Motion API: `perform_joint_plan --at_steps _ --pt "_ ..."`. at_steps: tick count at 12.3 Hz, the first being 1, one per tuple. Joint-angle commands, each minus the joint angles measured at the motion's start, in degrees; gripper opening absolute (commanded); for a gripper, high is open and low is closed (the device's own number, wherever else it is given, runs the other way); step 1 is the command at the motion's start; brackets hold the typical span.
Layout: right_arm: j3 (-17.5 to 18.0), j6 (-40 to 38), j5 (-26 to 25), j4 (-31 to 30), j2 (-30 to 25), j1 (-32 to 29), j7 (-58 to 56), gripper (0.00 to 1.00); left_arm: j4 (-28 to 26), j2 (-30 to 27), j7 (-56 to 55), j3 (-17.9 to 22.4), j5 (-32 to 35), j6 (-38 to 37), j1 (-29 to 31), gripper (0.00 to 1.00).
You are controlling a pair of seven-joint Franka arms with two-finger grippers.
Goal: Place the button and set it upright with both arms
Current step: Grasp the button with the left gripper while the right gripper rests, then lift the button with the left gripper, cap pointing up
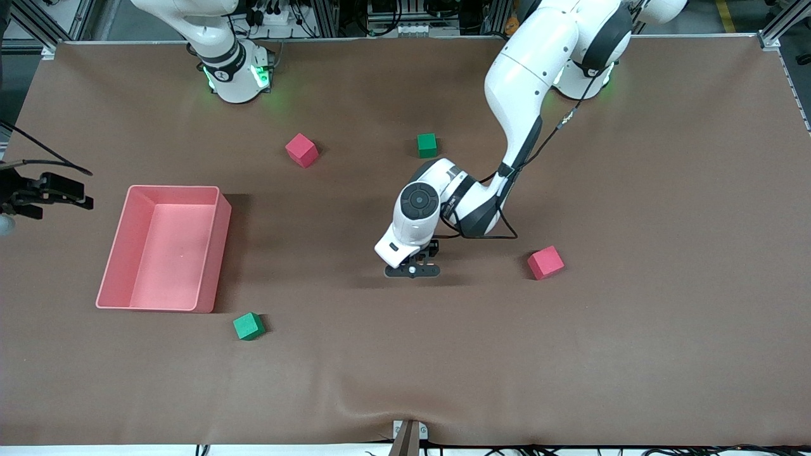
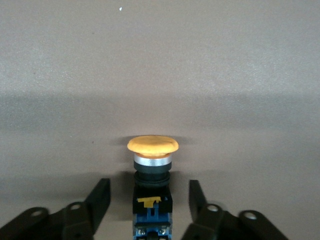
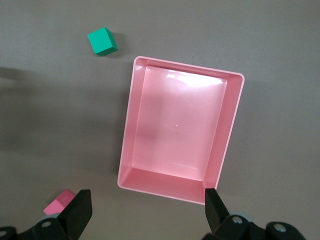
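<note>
**Op A:** While the left gripper point(image 1: 412, 270) sits low over the brown mat point(image 1: 633, 354) at mid-table, what do you read from its wrist view?

**Op B:** Push-button point(image 2: 152, 177) lies between the two black fingers point(image 2: 98, 196), orange cap pointing away from the palm, silver collar and black body next, blue base nearest the camera. A gap shows on each side of the body. Jaws part-way in, not yet pressing. I would not call it grasped.

**Op A:** Lying down or standing?

**Op B:** Appears to be on its side on the mat, axis along the fingers. In the front view it is hidden under the wrist, so location is only: under the left gripper, roughly between the pink cube point(image 1: 545, 262) toward the left arm's end and the pink bin point(image 1: 215, 253) toward the right arm's end.

**Op A:** Right gripper point(image 1: 47, 193)?

**Op B:** Moving, up in the air at the right arm's end of the table, near the bin. Its wrist view shows fingers spread wide with nothing between them, the empty bin point(image 3: 230, 125) below, a green cube point(image 3: 103, 41) just beside the bin.

**Op A:** Step in hand?

**Op B:** Judgement: pick-up of the button by the left arm, closing phase. Upright placement not yet done.

**Op A:** Next move needs?

**Op B:** Finish the squeeze squarely on the black body, not the cap. The part is small and round, so an off-centre pinch could roll it. Then lift, and likely bring in the right arm to help turn it cap-up.
</note>
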Motion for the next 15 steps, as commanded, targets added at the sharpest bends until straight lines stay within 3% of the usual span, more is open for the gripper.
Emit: perform_joint_plan --at_steps 1,5,9,12,15 --pt "0.49 -1.01 0.43 -1.06 -4.15 0.40 2.42 1.00 1.44 0.84 0.94 0.35 -0.65 0.40 -0.28 0.41" --pt "0.58 -0.66 -2.38 -1.06 -4.25 2.16 6.65 1.00 1.44 0.58 0.41 0.35 -0.65 0.40 -0.28 0.02" --pt "0.32 -0.93 -2.47 -5.08 -7.75 1.81 6.13 1.00 1.44 -1.62 0.24 0.70 -0.47 0.31 -0.01 0.00" --pt "0.23 -1.45 -2.73 -7.12 -11.19 0.58 6.04 1.00 1.27 -3.20 -7.20 2.01 0.48 0.22 -0.89 0.00" --pt "0.40 -2.41 -2.73 -6.95 -10.67 0.84 6.03 1.00 1.18 -4.52 -15.38 8.67 7.68 0.22 -7.72 0.00"
